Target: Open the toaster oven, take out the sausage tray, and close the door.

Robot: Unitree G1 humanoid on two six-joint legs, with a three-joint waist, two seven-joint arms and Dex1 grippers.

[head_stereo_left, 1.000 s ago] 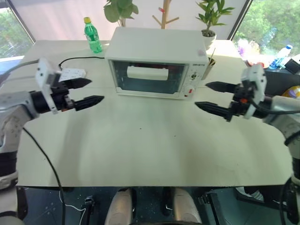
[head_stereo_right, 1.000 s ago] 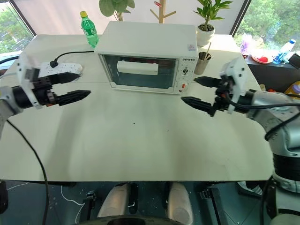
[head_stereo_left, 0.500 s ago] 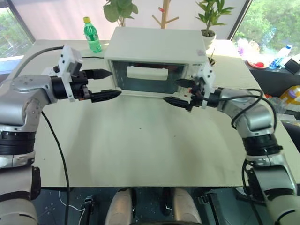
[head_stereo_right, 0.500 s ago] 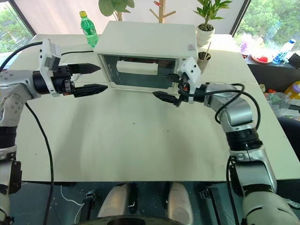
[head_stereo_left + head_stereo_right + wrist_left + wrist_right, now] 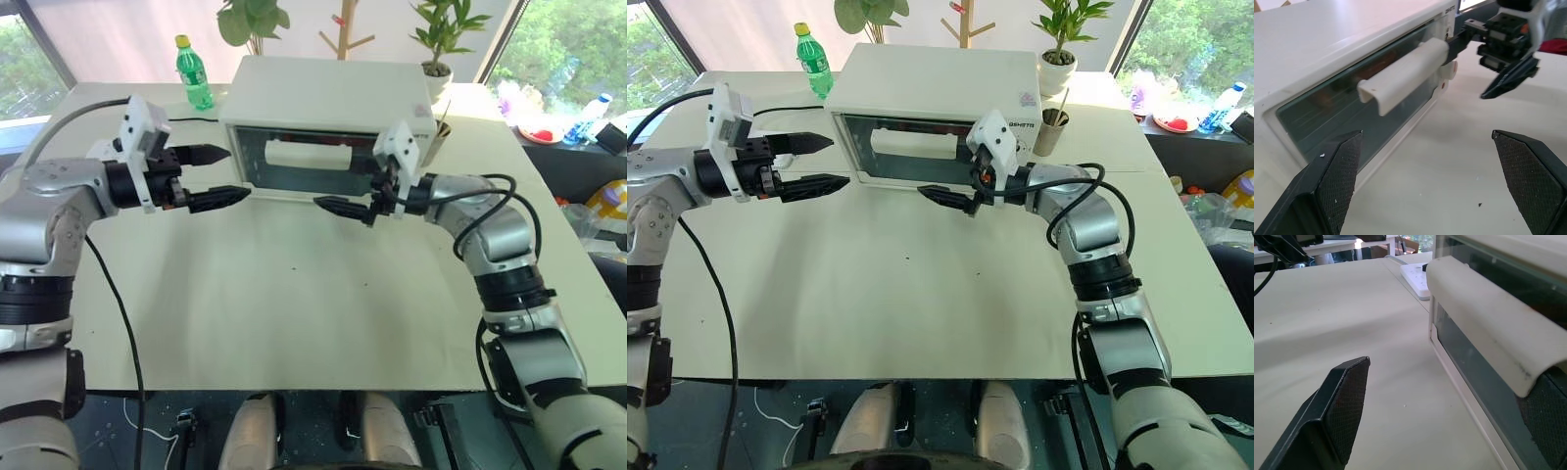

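Both our grippers stand wide open and hold nothing: the right gripper (image 5: 348, 196) has one finger up by the handle (image 5: 310, 154) and the other low in front of the glass, which we judge a line-up for hooking the bar and pulling the door (image 5: 312, 164) down, while the left gripper (image 5: 216, 176) hangs just off the oven's left front corner, apart from it, likely waiting to help or to reach in. Biggest on the table (image 5: 294, 294) is the toaster oven (image 5: 328, 93), a boxy white unit standing toward the far side, its knobs at the right end. Its door is shut, clear glass in a white frame with a long white bar. Behind the glass we make out dim brownish shapes, probably the sausage tray, too dark to tell.
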